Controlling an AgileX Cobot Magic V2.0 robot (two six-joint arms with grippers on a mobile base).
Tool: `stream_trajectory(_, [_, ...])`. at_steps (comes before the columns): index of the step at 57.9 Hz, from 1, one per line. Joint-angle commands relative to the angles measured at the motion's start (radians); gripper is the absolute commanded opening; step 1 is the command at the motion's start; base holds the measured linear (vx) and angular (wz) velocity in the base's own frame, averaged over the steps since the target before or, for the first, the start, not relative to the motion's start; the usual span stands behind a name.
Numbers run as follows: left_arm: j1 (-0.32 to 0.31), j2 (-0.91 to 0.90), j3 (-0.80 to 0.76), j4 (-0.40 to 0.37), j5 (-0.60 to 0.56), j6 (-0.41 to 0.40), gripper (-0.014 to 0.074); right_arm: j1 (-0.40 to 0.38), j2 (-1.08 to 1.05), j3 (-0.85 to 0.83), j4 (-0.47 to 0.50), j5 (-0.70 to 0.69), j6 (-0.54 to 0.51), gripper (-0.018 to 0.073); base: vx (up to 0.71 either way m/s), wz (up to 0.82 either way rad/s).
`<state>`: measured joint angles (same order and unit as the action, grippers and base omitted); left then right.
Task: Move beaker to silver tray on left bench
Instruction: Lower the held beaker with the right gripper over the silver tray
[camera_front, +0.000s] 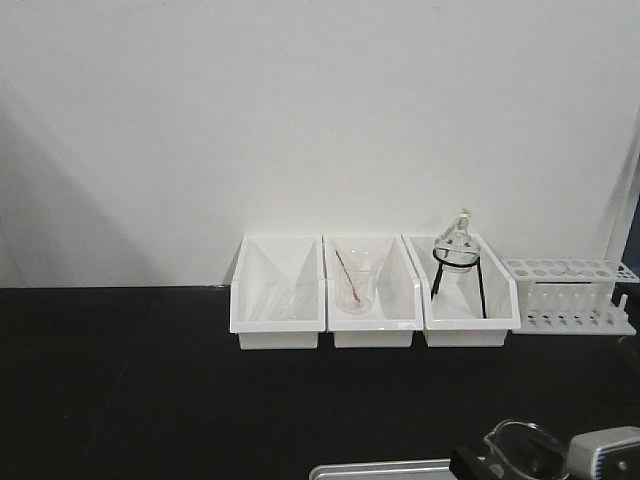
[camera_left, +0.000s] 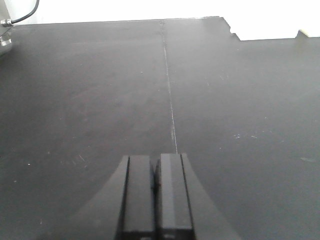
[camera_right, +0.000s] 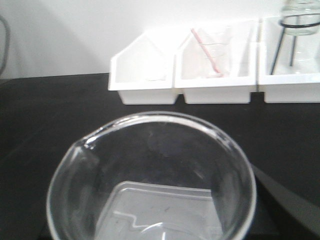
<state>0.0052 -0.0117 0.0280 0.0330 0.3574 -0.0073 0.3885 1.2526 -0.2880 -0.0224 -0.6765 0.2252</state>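
Note:
The beaker (camera_right: 150, 175), clear glass with a pour lip, fills the lower half of the right wrist view, seen from above. The silver tray (camera_right: 165, 205) shows through the glass beneath it. In the front view the beaker (camera_front: 525, 445) sits at the bottom edge, and the tray's rim (camera_front: 380, 467) lies just to its left on the black left bench (camera_front: 150, 380). My right gripper (camera_front: 520, 462) is shut on the beaker; one dark finger (camera_right: 287, 197) shows on the right. My left gripper (camera_left: 156, 167) is shut and empty above bare black worktop (camera_left: 90, 90).
Three white bins (camera_front: 280, 300) stand against the white wall. The middle one holds a glass vessel with a red-tipped rod (camera_front: 355, 285), the right one a round flask on a black stand (camera_front: 458, 250). A white test-tube rack (camera_front: 570, 293) stands at the far right.

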Motion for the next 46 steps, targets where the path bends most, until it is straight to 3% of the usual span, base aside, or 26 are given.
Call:
stream_trajectory(1, [-0.006, -0.016, 0.028, -0.002, -0.078, -0.001, 0.0001, -0.014, 0.111, -0.030, -0.071, -0.207, -0.014, -0.0003, 0.00, 0.00])
stream_trajectory(9, [-0.006, -0.016, 0.028, -0.002, -0.078, -0.001, 0.0001, -0.014, 0.305, -0.030, -0.136, -0.389, -0.024, -0.0003, 0.00, 0.00])
stream_trajectory(17, [-0.006, -0.016, 0.028, -0.002, -0.078, -0.001, 0.0001, -0.014, 0.463, -0.046, -0.123, -0.562, -0.129, -0.0003, 0.00, 0.00])
stream_trajectory(46, [-0.006, -0.016, 0.028, -0.002, -0.078, -0.001, 0.0001, -0.014, 0.709, -0.208, -0.011, -0.595, -0.198, 0.0004, 0.00, 0.00])
